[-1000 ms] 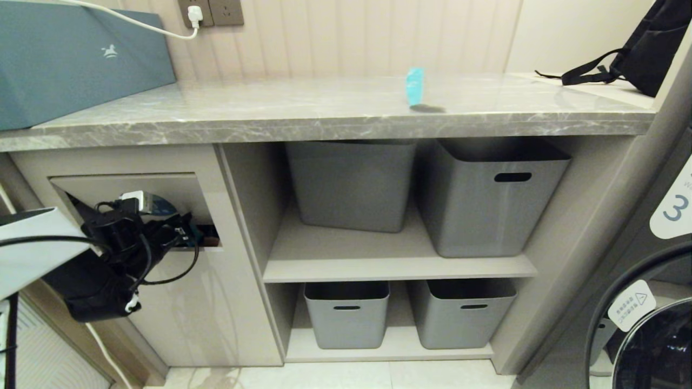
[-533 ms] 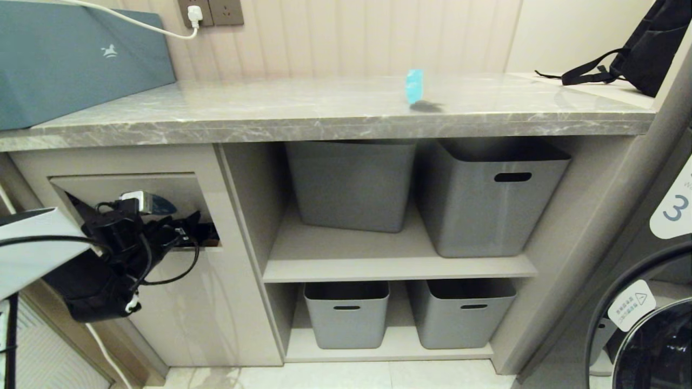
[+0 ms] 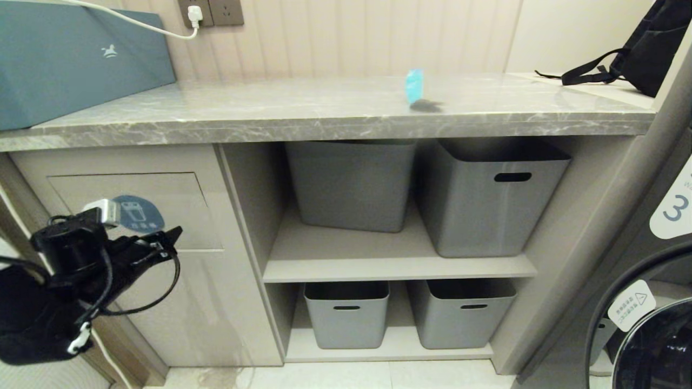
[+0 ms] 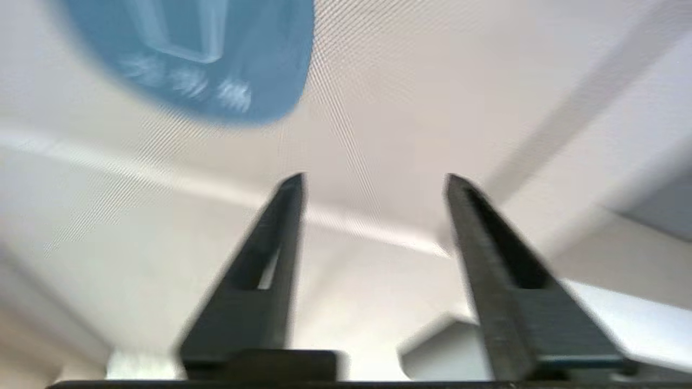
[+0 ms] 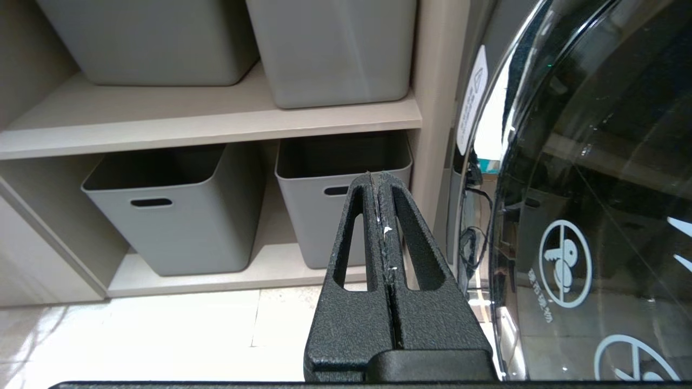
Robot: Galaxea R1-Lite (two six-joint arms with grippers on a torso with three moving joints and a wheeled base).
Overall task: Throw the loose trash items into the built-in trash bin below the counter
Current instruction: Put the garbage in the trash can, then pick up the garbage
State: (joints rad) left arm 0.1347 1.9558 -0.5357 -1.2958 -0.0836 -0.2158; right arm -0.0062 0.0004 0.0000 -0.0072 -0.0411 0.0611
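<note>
Marble counter [image 3: 270, 113] bears one cyan scrap [image 3: 414, 85]; four grey tubs [image 3: 351, 183] below (left claw [image 3: 172, 237] parted, empty).

Head cam sits high and looks forward and down at the counter [image 3: 346, 116], the shelves and the bin flap [image 3: 135, 208]. Left wrist cam is right up against that flap [image 4: 378, 135], blue badge [image 4: 200, 59] filling a corner. Right wrist cam hangs low, facing the lower tubs [image 5: 173, 216] and washer door [image 5: 584, 189], both also in the head view.
</note>
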